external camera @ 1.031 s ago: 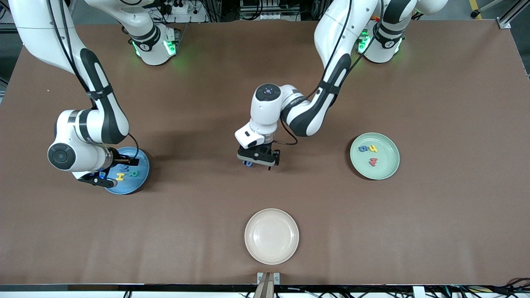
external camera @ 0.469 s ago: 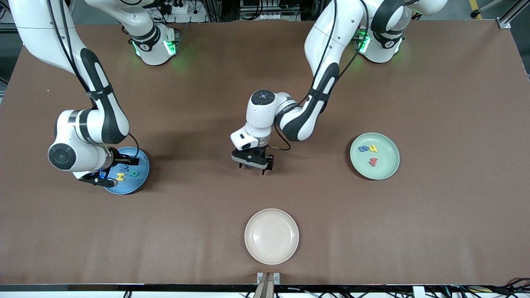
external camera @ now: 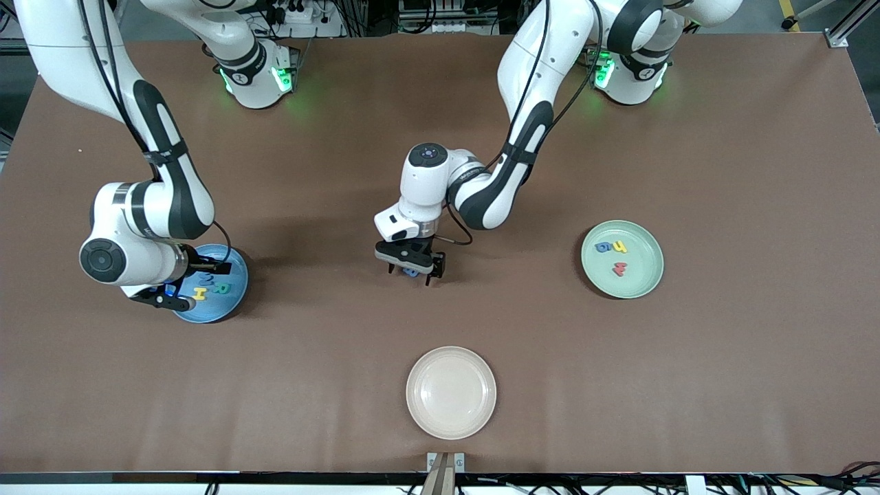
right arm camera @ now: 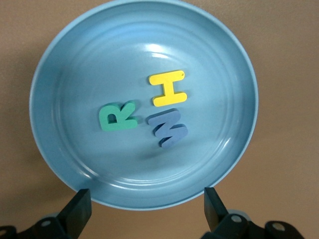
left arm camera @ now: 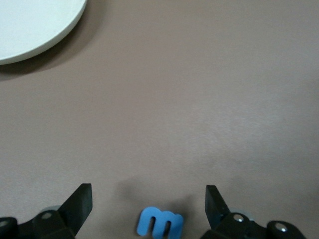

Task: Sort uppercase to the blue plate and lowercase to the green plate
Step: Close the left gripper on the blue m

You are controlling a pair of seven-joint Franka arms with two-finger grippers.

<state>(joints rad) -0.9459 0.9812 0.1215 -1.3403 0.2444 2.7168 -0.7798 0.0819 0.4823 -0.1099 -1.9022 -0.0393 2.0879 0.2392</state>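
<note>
Item: blue lowercase m [left arm camera: 160, 222]; small, flat, matt mid-blue letter piece lying face up on the bare brown bench [external camera: 687, 385]; seen from the front camera it sits mid-bench, at about 12 o'clock from the cream-white plate [external camera: 451, 392] and well apart from it; largely hidden there under the arm's wrist.

Change: over the last second the left pincer [left arm camera: 148, 201] has slid toward the right arm's end of the bench and settled over the m; its fingers stand wide open on either side of the letter, touching nothing; the piece has not been lifted. Judged meaning: alignment for the pick looks nearly done; descent and closing remain; this appears to be the last lowercase piece still off its plate.

Destination: green plate [external camera: 646, 282], pale mint, at roughly 3 o'clock from the m, toward the left arm's end of the bench; holds blue g [external camera: 602, 247], yellow h [external camera: 620, 247] and red w/m [external camera: 619, 268], lying apart from one another.

Uppercase set: blue plate [right arm camera: 65, 164], at roughly 9 o'clock from the m, toward the right arm's end; holds yellow H [right arm camera: 169, 88], green R [right arm camera: 117, 116] and blue M/W [right arm camera: 168, 128]; H and M/W just beside each other, possibly touching; no red Q visible in any view.

Right pincer [right arm camera: 147, 206]: unchanged over the last second; hangs over the blue plate's rim, fingers spread wide and empty; arm waiting.
</note>
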